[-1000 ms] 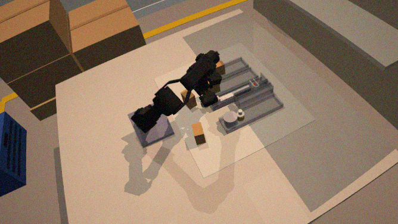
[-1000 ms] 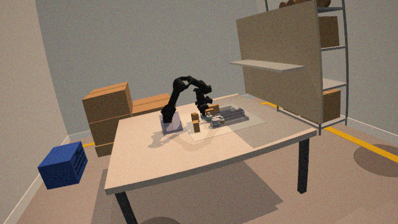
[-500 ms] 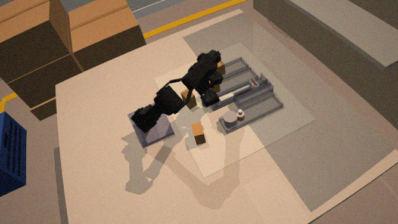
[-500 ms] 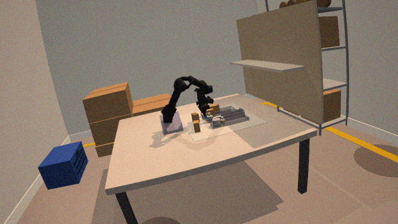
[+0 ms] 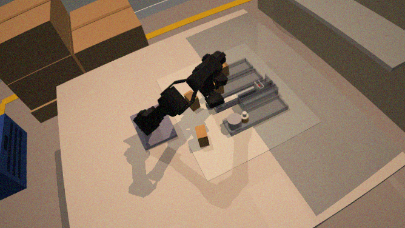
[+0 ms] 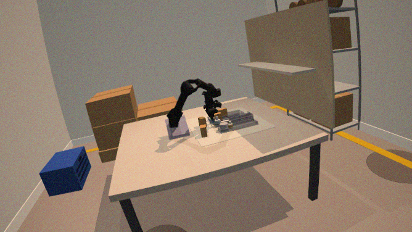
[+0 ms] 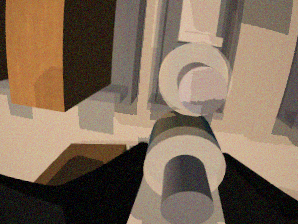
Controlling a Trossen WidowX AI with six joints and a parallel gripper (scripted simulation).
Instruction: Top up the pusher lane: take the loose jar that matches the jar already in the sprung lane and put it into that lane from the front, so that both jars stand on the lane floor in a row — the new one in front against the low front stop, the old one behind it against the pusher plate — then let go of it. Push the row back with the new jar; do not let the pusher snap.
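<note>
My gripper (image 5: 214, 103) (image 6: 212, 120) (image 7: 182, 155) is shut on a jar (image 7: 154, 162) with a grey knob cap, pale shoulder and dark band. The jar is upright in the wrist view, just in front of the sprung lane (image 7: 171, 30). A second jar (image 7: 169, 75) with a pale shoulder and light knob stands in that lane at its front end. The pusher plate (image 7: 202, 39) is right behind it. The held jar overlaps the lane jar's near side in the wrist view; whether they touch cannot be told. The arm hides both jars in the top view. The low front stop is not clearly visible.
A wooden block (image 7: 35, 55) stands left of the lane, and a brown block (image 7: 107, 150) lies near the left finger. Another wooden block (image 5: 202, 136) stands nearer the table front. A wide pale jar (image 5: 234, 119) and small white-capped jar (image 5: 245, 117) are in the neighbouring lane.
</note>
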